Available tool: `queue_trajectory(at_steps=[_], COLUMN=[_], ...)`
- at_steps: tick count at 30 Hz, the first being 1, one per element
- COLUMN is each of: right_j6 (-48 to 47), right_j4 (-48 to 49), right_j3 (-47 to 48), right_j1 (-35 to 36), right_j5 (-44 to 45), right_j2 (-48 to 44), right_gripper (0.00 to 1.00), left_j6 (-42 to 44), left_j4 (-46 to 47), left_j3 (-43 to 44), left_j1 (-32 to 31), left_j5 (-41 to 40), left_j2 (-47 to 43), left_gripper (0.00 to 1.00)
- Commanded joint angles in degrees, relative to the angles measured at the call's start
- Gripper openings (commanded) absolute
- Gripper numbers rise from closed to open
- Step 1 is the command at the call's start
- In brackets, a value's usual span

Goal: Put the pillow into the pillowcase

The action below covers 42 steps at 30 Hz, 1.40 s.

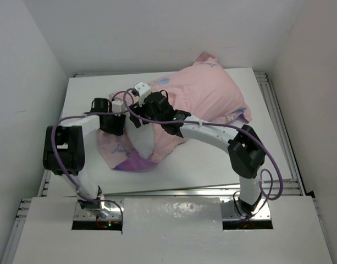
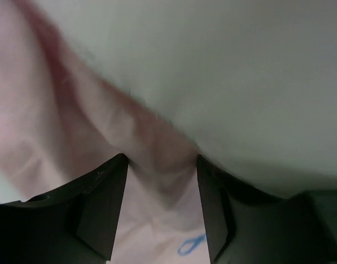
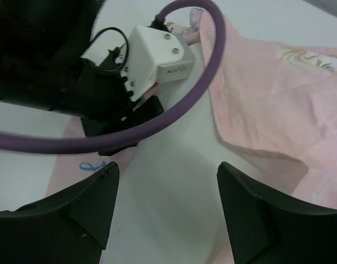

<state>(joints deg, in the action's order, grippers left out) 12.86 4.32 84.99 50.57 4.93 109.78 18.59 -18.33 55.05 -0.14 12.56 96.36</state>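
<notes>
pillowcase (image 1: 212, 93) lettering blurred, nothing legible

The pillowcase (image 1: 212, 93) is thin fabric showing its pale pink side, bulging plump beyond the right hand (image 3: 165, 170) and lying flatter and rumpled at its open end near both hands, where a purple-pink patch of the printed side shows at the edge. The pillow (image 3: 168, 187) is white and soft; a bare part lies directly under the right hand, with pink cloth on either side. A pink fold runs between the fingers of the left hand (image 2: 160, 165), with white pillow just beyond it to the right
</notes>
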Motion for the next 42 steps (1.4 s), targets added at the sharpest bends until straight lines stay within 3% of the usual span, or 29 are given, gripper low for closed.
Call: queue_trajectory(at_steps=[1, 3, 5, 6, 9, 15, 18, 20, 24, 26, 29, 30, 36, 39, 42], right_j6=[1.5, 1.6, 1.6, 1.6, 0.7, -7.4, -6.9, -5.4, -2.9, -1.4, 2.4, 4.4, 10.9, 7.0, 5.0], right_j4=[4.6, 5.0, 4.4, 4.2, 3.1, -1.1, -3.8, -6.5, -11.8, -11.1, -11.6, -11.9, -11.7, -10.4, -13.7], right_j3=[-1.8, -3.2, -3.7, -3.9, -4.0, 0.0, 6.7, 12.2, 18.6, 18.1, 17.1, 16.6, 7.6, 2.4, 4.7], right_j1=[1.0, 0.9, 1.0, 1.0, 1.0, 1.0, 1.0, 1.0, 0.8, 0.2, -2.4, -3.2, -12.0, -13.6, -13.5], right_j5=[0.3, 0.4, 1.0, 1.2, 1.5, -6.6, -5.1, -2.5, 3.1, 7.2, 10.6, 10.8, 12.2, 16.2, 18.6], right_j2=[-2.4, -2.7, -3.0, -3.0, -3.2, -1.3, 3.9, 10.2, 19.7, 21.2, 22.3, 22.3, 18.2, 14.9, 15.8], right_gripper=[0.71, 0.72, 0.72, 0.72, 0.72, 0.7, 0.77, 0.9, 0.91, 0.85, 0.37, 0.01, 0.0, 0.0, 0.0], left_j6=[-3.2, -4.1, -5.2, -5.6, -3.7, -0.8, 0.8, 1.4, 2.5, 2.9, 4.4, 5.1, 8.8, 11.1, 13.7], left_j4=[2.1, 3.6, 3.7, 3.5, -0.4, -10.8, -16.3, -19.1, -22.1, -23.7, -26.0, -26.4, -30.5, -33.5, -36.4], left_j3=[2.7, 2.1, 2.3, 2.5, 4.4, 8.1, 10.1, 10.1, 9.7, 10.6, 12.0, 12.1, 9.3, 9.7, 12.1], left_j1=[-0.8, -1.0, -1.2, -1.3, -1.2, -0.5, -0.2, -0.1, 0.0, 0.1, 1.5, 1.8, 4.0, 4.5, 4.5], left_j5=[0.2, 1.7, 0.8, 0.5, 0.9, 1.9, 1.1, 1.2, 3.0, 3.5, 3.3, 2.8, 0.6, -0.3, 2.1], left_j2=[3.0, 3.0, 3.5, 3.6, 1.8, -7.5, -11.0, -12.2, -17.1, -19.1, -23.4, -25.2, -28.9, -30.9, -32.6], left_gripper=[0.51, 0.51, 0.36, 0.21, 0.01, 0.0, 0.0, 0.0, 0.0, 0.0, 0.0, 0.0, 0.0, 0.0, 0.0])
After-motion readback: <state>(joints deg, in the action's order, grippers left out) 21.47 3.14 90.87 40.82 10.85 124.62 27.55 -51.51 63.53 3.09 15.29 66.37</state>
